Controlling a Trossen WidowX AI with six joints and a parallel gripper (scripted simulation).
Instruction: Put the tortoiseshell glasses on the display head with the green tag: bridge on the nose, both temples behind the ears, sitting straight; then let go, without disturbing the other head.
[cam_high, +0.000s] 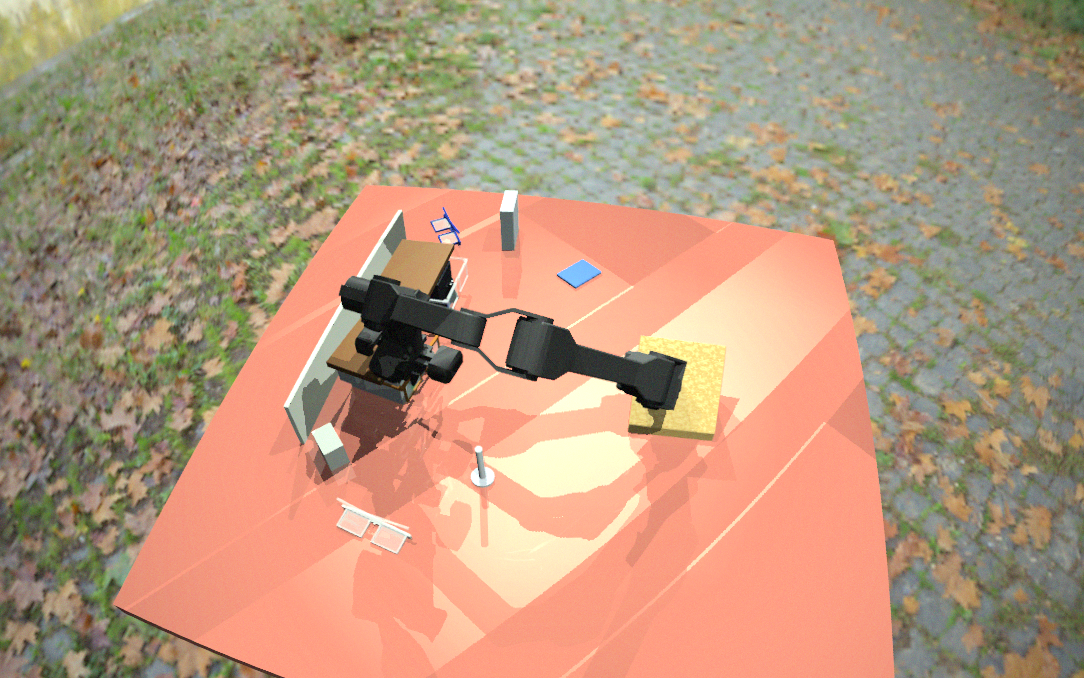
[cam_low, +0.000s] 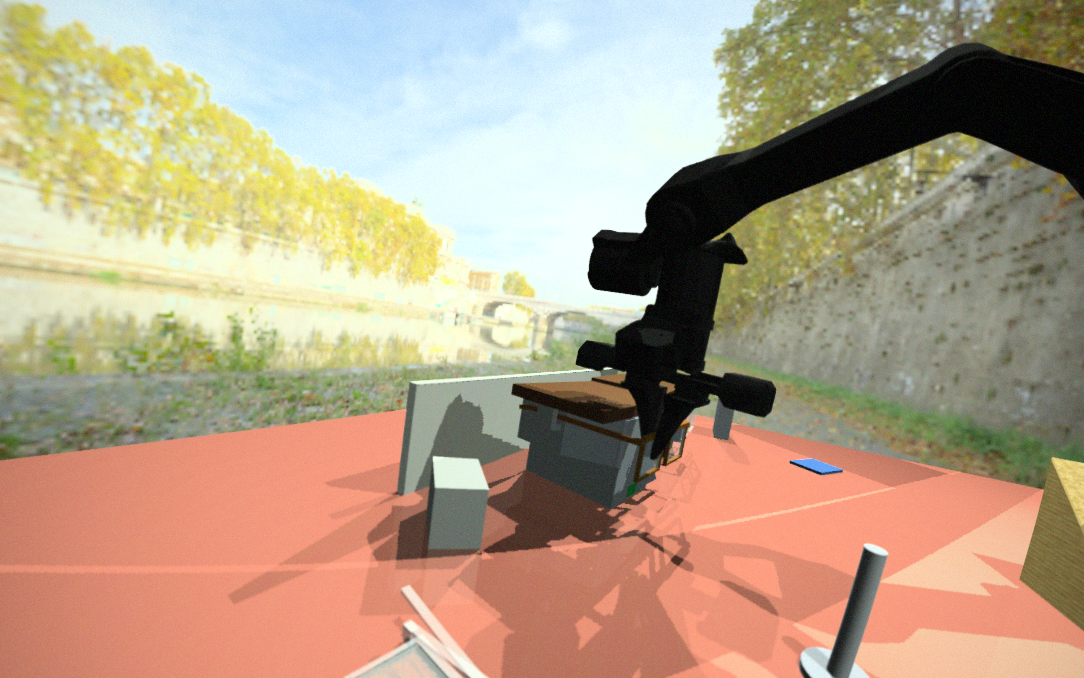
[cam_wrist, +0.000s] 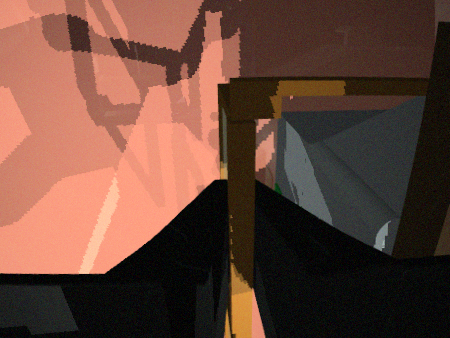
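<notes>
From above, the arm is reaching over two brown-topped heads (cam_high: 419, 263) beside a grey panel; four pairs of glasses are showing: one blue (cam_high: 446, 226), one white (cam_high: 372, 527) on the tabletop (cam_high: 719, 559), one pale at the far head, one held. From the side, the end effector (cam_low: 661, 427) is pressing the tortoiseshell glasses (cam_low: 651, 451) against the nearer head's face, near its green tag (cam_low: 630, 488). At the wrist, the end effector is clenching the frame's rim (cam_wrist: 241, 210). Seating seems underway; next, check straightness, then release.
</notes>
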